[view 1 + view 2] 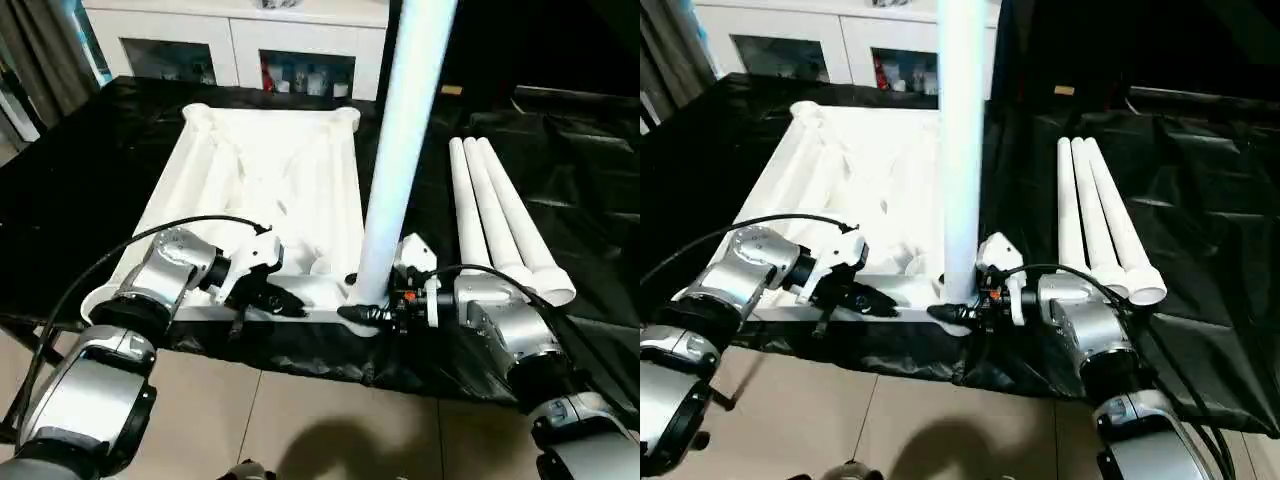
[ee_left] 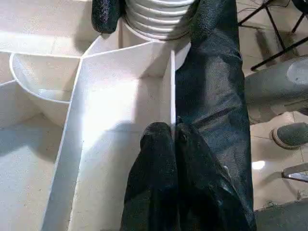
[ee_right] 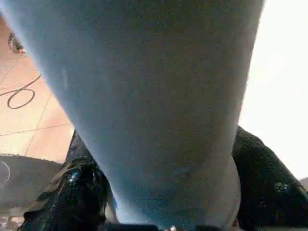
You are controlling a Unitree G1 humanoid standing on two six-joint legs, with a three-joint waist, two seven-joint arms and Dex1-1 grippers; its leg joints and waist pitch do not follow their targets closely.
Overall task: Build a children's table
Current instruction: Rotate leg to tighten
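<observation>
One large black-sheeted work table is carrying everything, with a white glass-door cabinet standing beyond its far edge. The children's table top is lying upside down on the sheet, ribs up, its near edge running along the work table's near edge and its corner sockets showing at the far corners.

One leg is standing upright in the near right corner socket of the top, its long axis running almost straight up, leaning a little. Three spare legs are lying side by side on the sheet to the right of the top, well apart from it, their long axes running from the near edge toward the far edge.

The right gripper is sitting at the foot of the upright leg, its two black fingers closing on either side of the tube just above the socket; the right wrist view shows a finger on each flank of the leg. The left gripper is holding the top, with its fingertips closed on a rib at the top's near edge, just beside that socket.

The leg is lying directly between the right fingers, so the right arm is judged the nearer for seating it; the spare legs are also lying on its side.
</observation>
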